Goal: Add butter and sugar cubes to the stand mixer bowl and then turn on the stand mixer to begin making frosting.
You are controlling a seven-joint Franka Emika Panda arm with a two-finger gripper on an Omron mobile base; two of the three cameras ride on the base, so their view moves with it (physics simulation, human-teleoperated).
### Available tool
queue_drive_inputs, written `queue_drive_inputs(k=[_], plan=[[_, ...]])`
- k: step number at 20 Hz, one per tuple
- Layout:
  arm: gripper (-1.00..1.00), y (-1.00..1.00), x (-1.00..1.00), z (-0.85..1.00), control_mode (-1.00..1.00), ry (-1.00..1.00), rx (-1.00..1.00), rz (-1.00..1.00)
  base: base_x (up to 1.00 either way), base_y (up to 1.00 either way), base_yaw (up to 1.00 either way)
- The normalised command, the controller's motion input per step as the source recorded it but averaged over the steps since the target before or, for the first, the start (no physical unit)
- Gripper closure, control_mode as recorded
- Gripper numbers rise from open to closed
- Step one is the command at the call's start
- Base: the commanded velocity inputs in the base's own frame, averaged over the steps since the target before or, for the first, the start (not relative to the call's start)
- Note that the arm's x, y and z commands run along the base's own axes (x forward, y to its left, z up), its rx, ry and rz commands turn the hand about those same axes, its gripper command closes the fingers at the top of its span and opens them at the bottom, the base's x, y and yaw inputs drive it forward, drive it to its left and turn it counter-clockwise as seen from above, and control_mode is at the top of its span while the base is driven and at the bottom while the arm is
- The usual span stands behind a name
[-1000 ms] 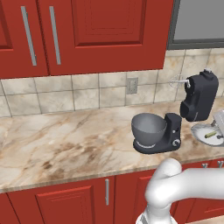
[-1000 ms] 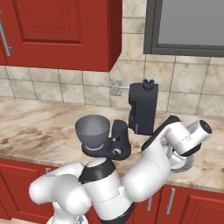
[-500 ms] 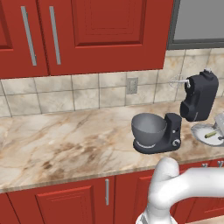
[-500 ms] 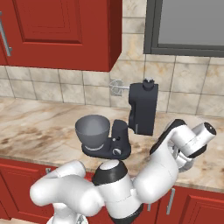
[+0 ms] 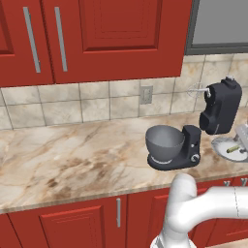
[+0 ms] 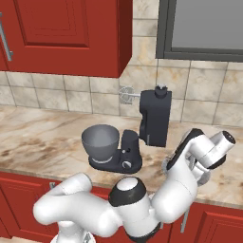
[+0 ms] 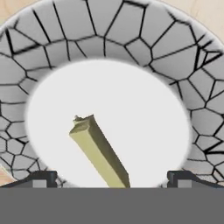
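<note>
Plate [image 7: 131, 39], butter [image 7: 98, 151] end cut off

Both base views looked forward and down over the marble counter [image 5: 72, 155] from behind the arm, one from its left, one from its right, sharing the stand mixer [image 5: 220, 106] and its bowl [image 6: 100, 141]. The hand view stared close down onto a crackle-rimmed plate [image 7: 131, 35] holding the butter [image 7: 98, 151]
</note>
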Motion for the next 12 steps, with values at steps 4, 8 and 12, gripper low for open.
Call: queue_drive_inputs(k=[4,8,12], plan=[[-1.0,0.0,0.14,-0.2,-1.0,0.04,0.0,0.0,0.0,0.0,0.0],[-1.0,0.0,0.0,-0.33,-1.0,0.07,0.0,0.0,0.0,0.0,0.0],[-1.0,0.0,0.04,-0.29,-1.0,0.06,0.0,0.0,0.0,0.0,0.0]])
